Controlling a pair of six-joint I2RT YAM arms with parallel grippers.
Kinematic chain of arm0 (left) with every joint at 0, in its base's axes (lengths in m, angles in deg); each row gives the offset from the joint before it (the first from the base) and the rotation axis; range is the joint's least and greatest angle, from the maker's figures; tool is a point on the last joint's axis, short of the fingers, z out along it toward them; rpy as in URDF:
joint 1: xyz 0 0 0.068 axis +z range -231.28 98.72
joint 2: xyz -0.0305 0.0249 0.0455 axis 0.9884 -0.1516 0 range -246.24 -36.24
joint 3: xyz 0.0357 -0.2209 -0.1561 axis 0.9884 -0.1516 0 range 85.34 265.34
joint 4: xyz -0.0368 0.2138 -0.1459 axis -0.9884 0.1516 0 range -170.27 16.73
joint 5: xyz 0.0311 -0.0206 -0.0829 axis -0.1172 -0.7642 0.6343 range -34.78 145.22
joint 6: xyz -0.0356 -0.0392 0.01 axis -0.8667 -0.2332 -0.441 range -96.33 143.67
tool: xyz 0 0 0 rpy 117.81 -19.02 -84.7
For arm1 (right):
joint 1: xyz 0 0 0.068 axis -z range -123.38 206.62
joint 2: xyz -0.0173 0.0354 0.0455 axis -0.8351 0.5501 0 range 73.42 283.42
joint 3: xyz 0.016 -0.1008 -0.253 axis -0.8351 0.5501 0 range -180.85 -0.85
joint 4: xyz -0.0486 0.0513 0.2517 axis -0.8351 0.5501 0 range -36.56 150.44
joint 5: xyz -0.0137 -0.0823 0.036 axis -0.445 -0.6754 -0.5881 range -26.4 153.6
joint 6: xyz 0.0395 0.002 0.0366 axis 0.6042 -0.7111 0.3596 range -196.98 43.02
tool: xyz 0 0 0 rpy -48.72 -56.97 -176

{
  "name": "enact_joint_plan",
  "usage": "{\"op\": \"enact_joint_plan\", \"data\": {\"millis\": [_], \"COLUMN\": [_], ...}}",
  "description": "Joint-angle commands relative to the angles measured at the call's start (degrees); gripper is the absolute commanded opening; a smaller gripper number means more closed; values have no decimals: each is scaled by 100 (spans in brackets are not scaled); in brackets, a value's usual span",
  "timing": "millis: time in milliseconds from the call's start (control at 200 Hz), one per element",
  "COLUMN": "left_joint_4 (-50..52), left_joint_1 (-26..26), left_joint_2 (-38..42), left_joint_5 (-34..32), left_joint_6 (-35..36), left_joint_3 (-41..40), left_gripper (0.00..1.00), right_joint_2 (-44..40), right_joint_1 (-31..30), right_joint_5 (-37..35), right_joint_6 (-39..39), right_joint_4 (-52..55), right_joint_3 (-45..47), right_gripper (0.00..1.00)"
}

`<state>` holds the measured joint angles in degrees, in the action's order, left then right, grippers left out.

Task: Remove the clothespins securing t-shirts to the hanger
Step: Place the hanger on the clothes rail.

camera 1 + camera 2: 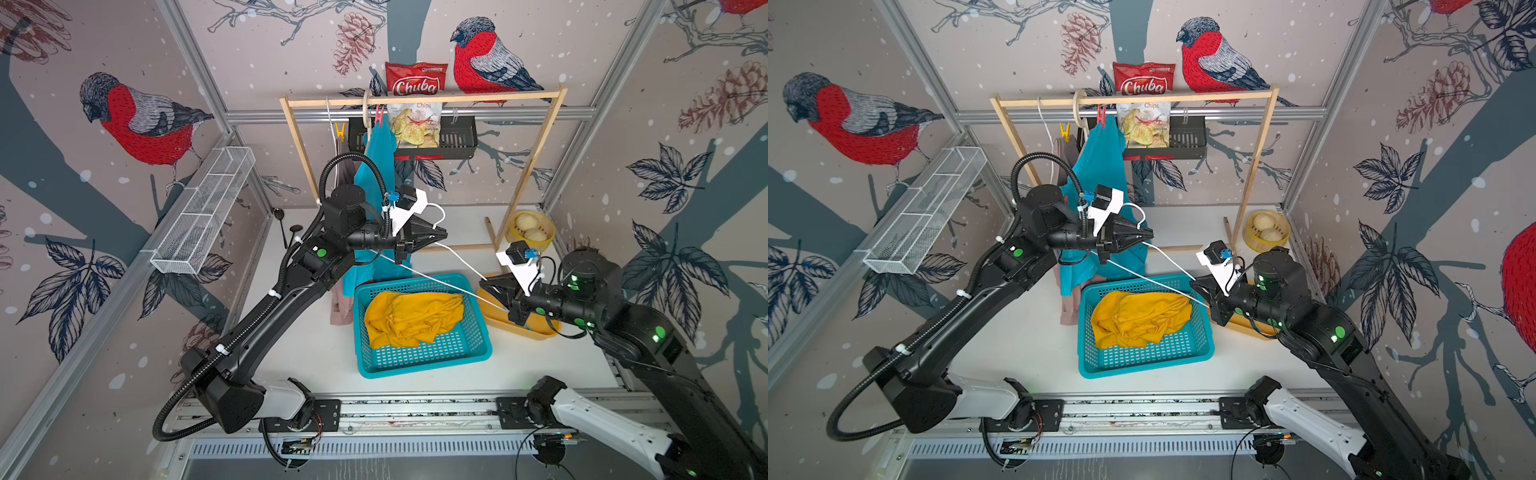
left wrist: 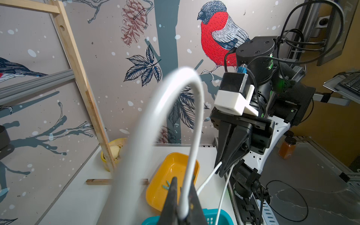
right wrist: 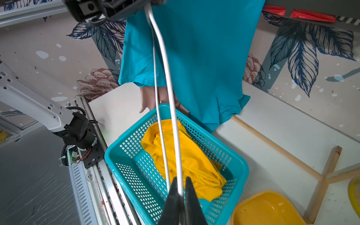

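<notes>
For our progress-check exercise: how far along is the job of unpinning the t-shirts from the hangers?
Done: the yellow t-shirt lies in the teal basket; a light-blue clothespin sits in the yellow tray. In hand: the left gripper and right gripper hold the bare white hanger. Still to do: the teal t-shirt hangs on the rack under a red-pink clothespin; a yellow clothespin is clipped beside it.

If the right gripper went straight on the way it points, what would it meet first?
Probably the teal shirt, after passing over the basket along the hanger it grips; depth is unclear, so the basket's rim might come first.
</notes>
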<state>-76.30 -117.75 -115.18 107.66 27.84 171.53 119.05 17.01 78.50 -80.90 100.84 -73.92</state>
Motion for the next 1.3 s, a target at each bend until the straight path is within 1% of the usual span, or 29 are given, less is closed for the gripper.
{"op": "enact_joint_plan", "data": {"millis": [0,45,100,185,245,305,415,510,630,700,765,880,966,1071,1191,1296], "left_joint_4": [-456,-504,-540,-547,-645,-797,-954,-976,-1007,-1061,-1090,-1092,-1023,-934,-863,-854], "left_joint_1": [8,8,9,8,8,13,9,8,11,8,8,8,8,13,8,8], "left_joint_2": [-19,-17,13,100,208,342,545,713,1040,1258,1454,1762,1937,2093,2205,2251], "left_joint_5": [58,-72,-333,-1023,-1417,-1614,-2051,-2288,-2427,-2507,-2625,-2822,-2953,-3075,-3168,-3205], "left_joint_6": [-223,-223,-181,-77,-2,62,87,187,243,265,293,378,451,537,572,584], "left_joint_3": [-66,-76,-92,-123,-197,-313,-439,-521,-677,-817,-944,-1152,-1290,-1428,-1570,-1650], "left_gripper": [44,54,62,68,69,69,69,68,68,67,67,67,66,66,66,66], "right_joint_2": [-203,-278,-340,-382,-413,-397,-228,163,776,1119,1405,1877,2162,2309,2398,2599], "right_joint_1": [15,15,15,15,15,15,8,12,54,240,652,1780,2340,2575,2649,2786], "right_joint_5": [-353,-365,-431,-673,-951,-1311,-2306,-3022,-3564,-3744,-3552,-2471,-1897,-1506,-1413,-1334], "right_joint_6": [361,421,498,622,744,850,1115,1229,1169,1035,868,835,858,841,836,806], "right_joint_4": [46,161,392,826,1096,1269,1266,1194,923,716,461,99,-56,-371,-666,-648], "right_joint_3": [-76,-109,-197,-440,-645,-835,-1060,-1290,-1757,-2035,-2226,-2567,-2765,-2788,-2745,-2960], "right_gripper": [0,0,0,0,0,0,0,0,0,0,0,0,0,0,0,0]}}
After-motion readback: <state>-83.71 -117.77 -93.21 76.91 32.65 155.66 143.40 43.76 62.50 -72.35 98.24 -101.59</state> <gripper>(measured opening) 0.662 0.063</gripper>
